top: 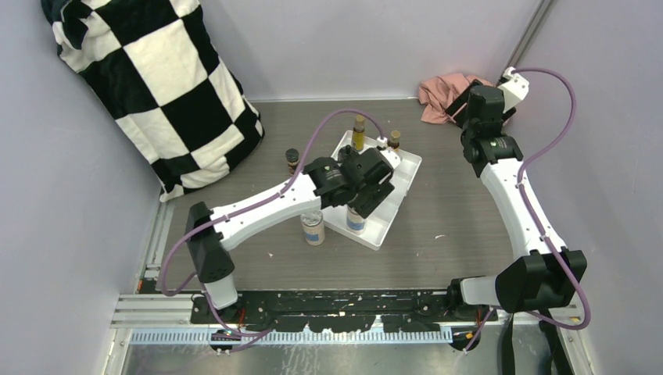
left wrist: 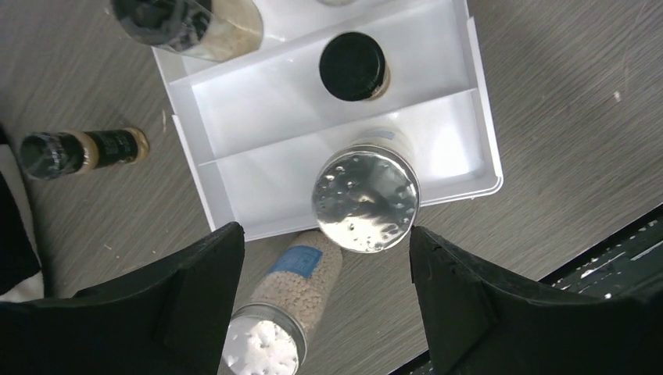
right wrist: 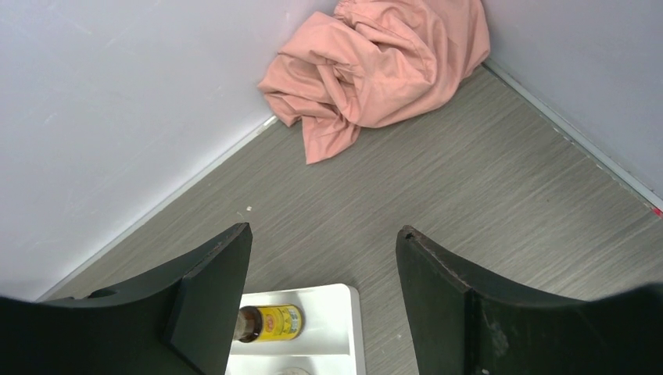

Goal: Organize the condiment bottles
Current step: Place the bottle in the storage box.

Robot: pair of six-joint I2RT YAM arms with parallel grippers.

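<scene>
Grey wood-grain table bearing bottles, pale walls, pink cloth

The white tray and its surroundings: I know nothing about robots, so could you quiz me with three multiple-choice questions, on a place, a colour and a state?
1. Where does the silver-lidded jar stand?
A. In the white tray's end compartment
B. On top of another jar
C. On a shelf

2. What colour is the crumpled cloth?
A. Green
B. Pink
C. Blue

3. How is the right end effector?
A. Clamped on a bottle
B. Shut on the cloth
C. Open, holding nothing

Answers: 1 A, it sits inside the tray's wall; 2 B, plainly pink; 3 C, its fingers stand apart, touching nothing.
</scene>
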